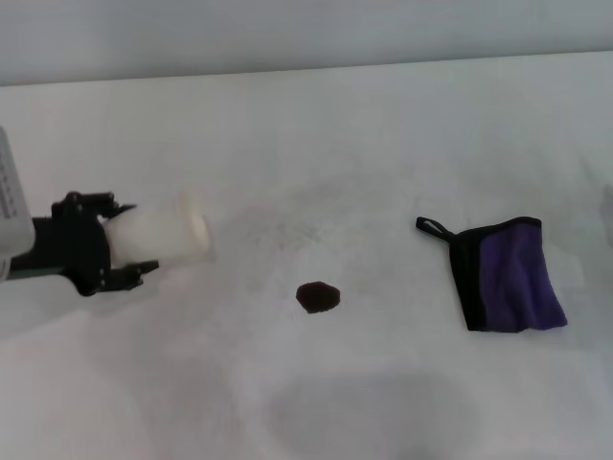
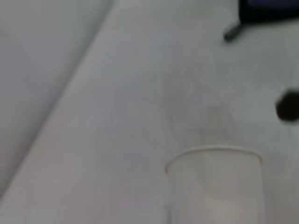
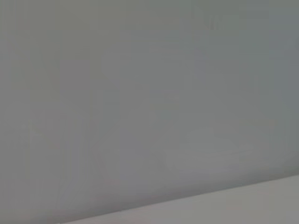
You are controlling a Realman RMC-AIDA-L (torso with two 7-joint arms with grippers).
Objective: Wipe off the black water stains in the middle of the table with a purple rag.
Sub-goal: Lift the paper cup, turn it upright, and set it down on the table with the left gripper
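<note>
Left gripper (image 1: 120, 244) clamped around a white paper cup (image 1: 163, 233), cup tipped sideways over the table (image 1: 316, 125), well left of the black water stains (image 1: 317, 296). Cup appears raised off the surface, not certain. Purple rag (image 1: 508, 275) lies flat, well right of the stain. Right gripper not visible.

Even, diffuse light; soft shadow on the tabletop (image 1: 383, 125) below the stain (image 1: 317, 296); left wrist view blurred throughout.
</note>
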